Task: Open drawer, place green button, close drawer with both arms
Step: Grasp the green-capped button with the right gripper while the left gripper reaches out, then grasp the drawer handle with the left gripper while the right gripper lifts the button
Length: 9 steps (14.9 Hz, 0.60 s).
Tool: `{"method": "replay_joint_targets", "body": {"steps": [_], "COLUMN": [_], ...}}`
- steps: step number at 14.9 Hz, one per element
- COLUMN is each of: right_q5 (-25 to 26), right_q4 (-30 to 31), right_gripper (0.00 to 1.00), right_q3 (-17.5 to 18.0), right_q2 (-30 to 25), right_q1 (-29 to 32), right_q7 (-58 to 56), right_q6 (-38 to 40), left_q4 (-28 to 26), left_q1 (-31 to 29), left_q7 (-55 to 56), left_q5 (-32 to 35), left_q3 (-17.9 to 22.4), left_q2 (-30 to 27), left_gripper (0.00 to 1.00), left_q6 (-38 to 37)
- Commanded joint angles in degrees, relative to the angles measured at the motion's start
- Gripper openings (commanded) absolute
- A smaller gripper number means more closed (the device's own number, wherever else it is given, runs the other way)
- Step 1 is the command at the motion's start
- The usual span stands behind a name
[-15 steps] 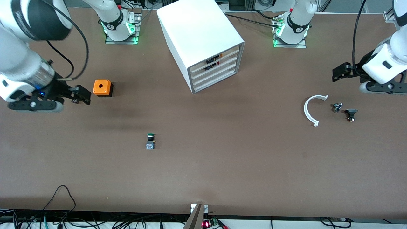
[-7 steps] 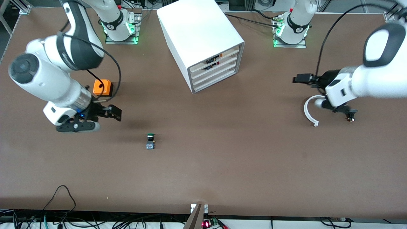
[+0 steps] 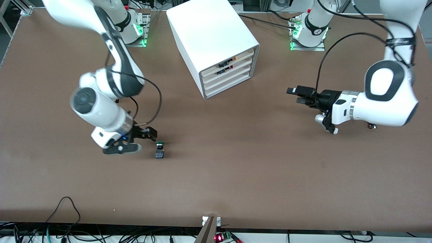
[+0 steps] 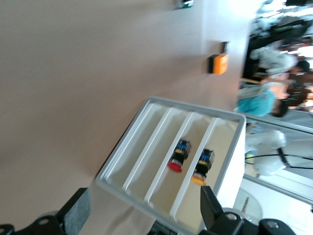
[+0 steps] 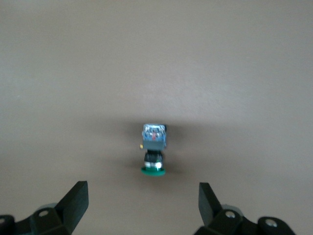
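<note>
Right now the right claw (image 3: 151, 132), jaws apart, hangs at the button's (image 3: 159, 150) ten o'clock; the left claw (image 3: 300, 95), also apart, faces the cabinet (image 3: 211, 40); a skewed descent could topple the button.

- a brown table (image 3: 236, 175) carries everything in view.
- a big white cabinet (image 3: 212, 44) stands on the table between the two arm bases, its stacked front turned toward the left arm's end and the front camera.
- in the left wrist view, a part with a red cap (image 4: 178, 155) and a part with a yellow cap (image 4: 201, 166) lie side by side in the cabinet's two uppermost compartments.
- an orange cube (image 4: 218, 63) sits on the table in the left wrist view, well apart from the cabinet.
- a small dark part (image 3: 372, 126) lies near the left arm's end of the table, mostly hidden.
- black cables (image 3: 64, 209) trail along the table edge nearest the front camera.
</note>
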<state>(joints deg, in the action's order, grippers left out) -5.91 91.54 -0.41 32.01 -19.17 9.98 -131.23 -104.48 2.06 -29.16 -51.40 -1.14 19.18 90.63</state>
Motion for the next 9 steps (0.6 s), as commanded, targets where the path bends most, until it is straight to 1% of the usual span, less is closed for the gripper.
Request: {"method": "replay_joint_targets", "body": {"steps": [1, 3, 4, 6, 8, 9], "right_q5": [-0.9, -0.8, -0.7, -0.2, -0.7, -0.9], "right_q4": [-1.3, -1.3, -1.4, -1.5, -1.7, -1.8], "right_gripper": [1.0, 1.0, 1.0, 1.0, 1.0, 1.0], "right_q3": [-0.3, -0.3, -0.3, -0.3, -0.3, -0.3], "right_q2": [4.4, 6.8, 8.0, 10.2, 12.0, 13.0], "right_q1": [-0.8, -0.8, -0.8, -0.7, -0.8, -0.8], "right_q7": [0.2, 0.2, 0.1, 0.1, 0.1, 0.3], "right_q6": [-5.3, -8.5, -9.8, -13.2, -16.0, -16.7], "left_q4": [-11.0, -16.6, -19.3, -22.9, -23.8, -23.8], "left_q1": [0.8, 1.2, 1.1, 1.1, 1.1, 1.1], "left_q7": [-13.2, -18.9, -21.8, -27.9, -32.1, -33.5], "left_q5": [-8.3, -13.7, -16.3, -19.2, -22.1, -22.3], "left_q3": [-0.3, -1.0, -2.1, -3.5, -6.1, -7.0], "left_q2": [-0.8, -0.1, 0.2, 1.8, 4.2, 5.6], "left_gripper": [0.94, 0.92, 0.92, 0.9, 0.86, 0.82], "left_q6": [5.9, 6.5, 7.4, 9.6, 10.8, 10.9]}}
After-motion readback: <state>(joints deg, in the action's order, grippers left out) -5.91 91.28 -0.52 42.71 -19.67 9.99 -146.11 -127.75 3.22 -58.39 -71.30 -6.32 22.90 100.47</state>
